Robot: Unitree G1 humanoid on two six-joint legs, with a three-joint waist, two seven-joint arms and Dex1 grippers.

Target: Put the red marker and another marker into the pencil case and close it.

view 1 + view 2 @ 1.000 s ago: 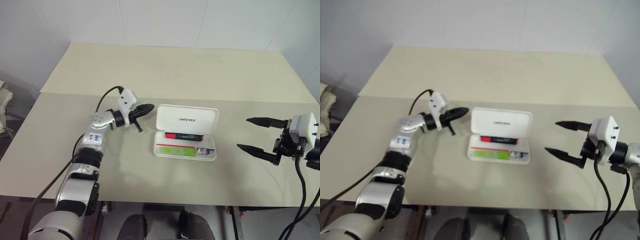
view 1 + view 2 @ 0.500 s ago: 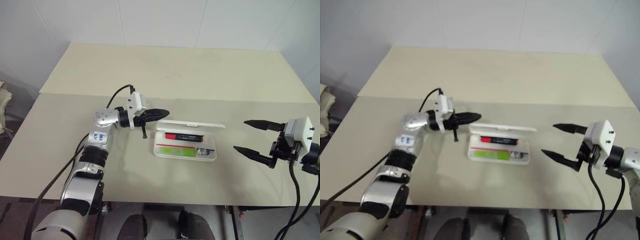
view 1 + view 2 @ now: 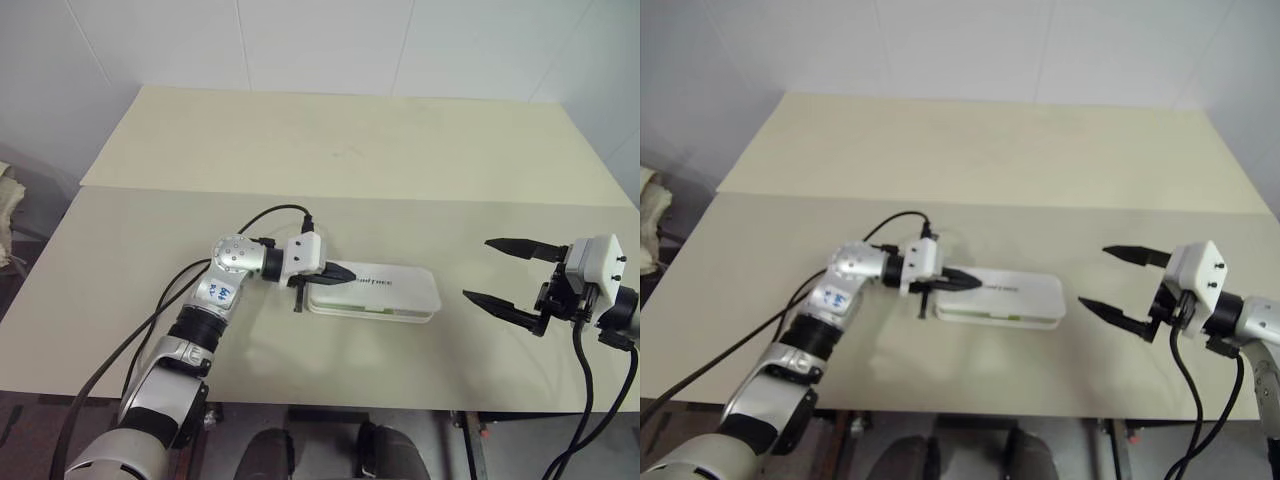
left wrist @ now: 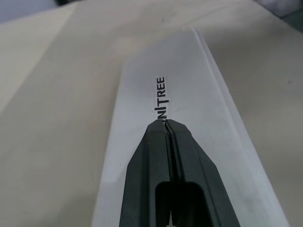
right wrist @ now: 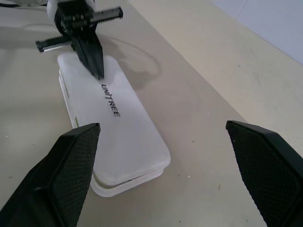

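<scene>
I see the white rounded hard-plastic pencil case (image 3: pixel 374 292) lid now down, seemingly touched by the left pincer (image 3: pixel 345 274), tips together; the right pincer (image 3: pixel 505 273) stays apart.

Your robot's arms are silver-grey with black joints. The left arm (image 3: pixel 215 300) bears blue markings; black cables trail both. Each white wrist block carries two black, tapered fingers (image 3: pixel 500 302).
</scene>
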